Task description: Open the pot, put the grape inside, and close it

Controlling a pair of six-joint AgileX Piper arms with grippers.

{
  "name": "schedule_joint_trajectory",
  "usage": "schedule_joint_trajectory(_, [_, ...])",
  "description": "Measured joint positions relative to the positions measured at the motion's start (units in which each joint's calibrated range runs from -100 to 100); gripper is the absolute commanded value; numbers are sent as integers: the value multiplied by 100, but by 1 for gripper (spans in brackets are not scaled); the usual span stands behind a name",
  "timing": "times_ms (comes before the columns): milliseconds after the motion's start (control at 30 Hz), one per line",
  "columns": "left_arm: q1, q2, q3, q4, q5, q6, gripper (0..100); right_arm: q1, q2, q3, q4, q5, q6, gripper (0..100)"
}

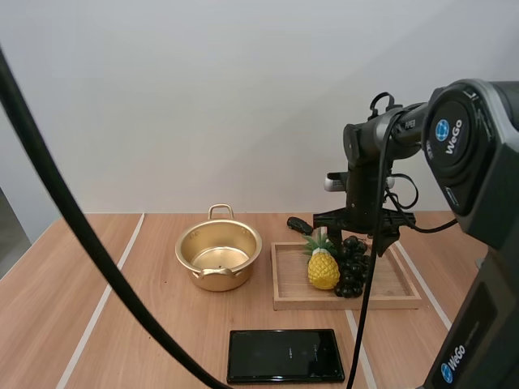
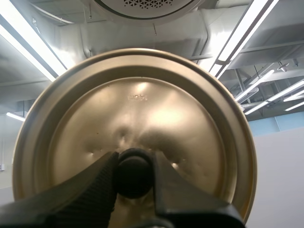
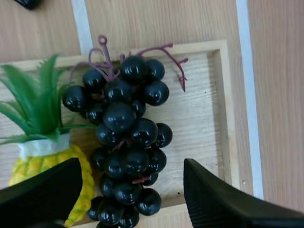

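My left gripper [image 2: 134,159] pinches the lid [image 2: 142,104] by its knob [image 2: 134,179], the pot [image 1: 219,258] stands open, and my right gripper [image 3: 132,166] hangs spread with the grapes [image 3: 121,116] just below between its jaws, so next I'd lower and close.

Soft, even light is falling from above on the table [image 1: 146,324], so the scene is looking bright and the shadows are coming out weak. The pot [image 1: 219,279] is casting only a pale shadow under its wall, while its golden inside is gleaming. In the left wrist view the lid [image 2: 142,109] is catching warm patches of glare around its middle. In the right wrist view the grapes [image 3: 118,116] are carrying small white highlights and are laying a soft shadow on the tray [image 3: 199,118].
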Motion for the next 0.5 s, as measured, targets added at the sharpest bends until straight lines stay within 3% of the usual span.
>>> schedule_joint_trajectory(467, [0, 0, 0, 0, 63, 0, 0, 0, 573, 260, 0, -206, 0, 100])
schedule_joint_trajectory(500, [0, 0, 0, 0, 90, 0, 0, 0, 599, 260, -3, -206, 0, 94])
